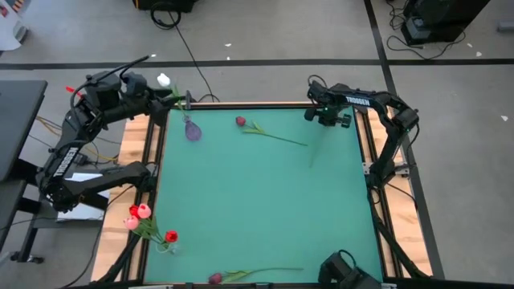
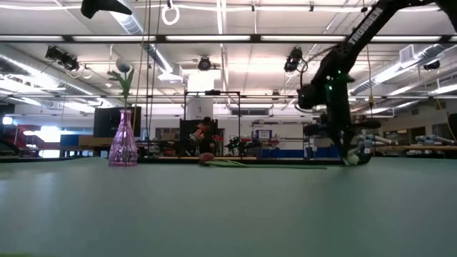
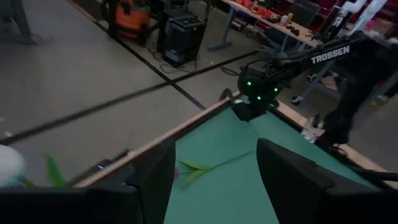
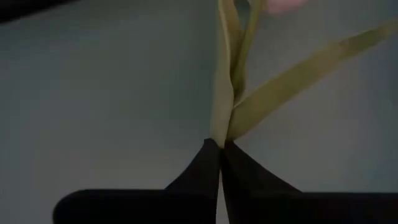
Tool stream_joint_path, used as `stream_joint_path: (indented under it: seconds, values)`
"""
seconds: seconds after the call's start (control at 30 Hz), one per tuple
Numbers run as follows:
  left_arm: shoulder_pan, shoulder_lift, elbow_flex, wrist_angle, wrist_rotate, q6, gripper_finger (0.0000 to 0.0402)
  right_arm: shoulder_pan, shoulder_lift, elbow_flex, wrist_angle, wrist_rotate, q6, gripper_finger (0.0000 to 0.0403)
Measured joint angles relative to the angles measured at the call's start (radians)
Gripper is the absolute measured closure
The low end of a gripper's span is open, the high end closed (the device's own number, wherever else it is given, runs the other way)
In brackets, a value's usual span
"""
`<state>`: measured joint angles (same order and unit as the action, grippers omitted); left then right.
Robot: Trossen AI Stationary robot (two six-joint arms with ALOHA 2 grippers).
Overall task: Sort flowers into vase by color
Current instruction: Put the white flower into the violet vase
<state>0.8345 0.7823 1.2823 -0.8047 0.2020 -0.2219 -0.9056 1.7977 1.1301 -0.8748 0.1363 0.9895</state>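
A pink glass vase (image 2: pixel 123 143) stands upright near the table's far left corner (image 1: pixel 193 128). A white-headed tulip (image 1: pixel 164 79) sticks up out of it. My left gripper (image 3: pixel 214 155) hovers open above the vase (image 1: pixel 181 100) and touches nothing. My right gripper (image 1: pixel 325 119) is at the far right corner, low over the table (image 2: pixel 350 158), shut on a white-headed tulip (image 4: pixel 283 5). A dark red tulip (image 1: pixel 241 121) lies on the table's far half, and another (image 1: pixel 215 278) lies at the near edge. Red and pink tulips (image 1: pixel 140 213) cluster at the left edge. My right gripper pinches the white tulip between its two shut fingertips, on the green stem where the leaves fork (image 4: pixel 219 124), below the head. The fingers point down from above. A thin stem (image 1: pixel 313 152) trails from the gripper toward the table's middle. Whether the flower is lifted clear does not show.
The green mat (image 1: pixel 257 201) is bordered by a wooden frame (image 1: pixel 365 152). The dark red tulip's stem (image 1: pixel 281 138) runs toward my right gripper's side. A dark camera mount (image 1: pixel 345 271) sits at the near right edge. Cables and equipment lie on the floor beyond the table.
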Motion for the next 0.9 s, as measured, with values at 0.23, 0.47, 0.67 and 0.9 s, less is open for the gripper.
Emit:
stream_joint_path:
  seconds: [0.23, 0.47, 0.67, 0.9]
  values:
    - [-0.094, 0.057, 0.000, 0.000, 0.001, -0.085, 0.0170, 0.186, -0.143, 0.001, 0.146, -0.034, -0.162, 0.0398]
    - [-0.228, 0.120, 0.000, 0.063, 0.002, -0.105, 0.0170, 0.418, -0.291, 0.001, 0.464, -0.112, -0.391, 0.0398]
    - [-0.370, 0.198, 0.000, 0.178, 0.002, -0.132, 0.0170, 0.589, -0.371, 0.002, 0.787, -0.159, -0.559, 0.0398]
    - [-0.490, 0.285, 0.000, 0.325, 0.002, -0.134, 0.0170, 0.711, -0.381, 0.003, 1.078, -0.192, -0.613, 0.0398]
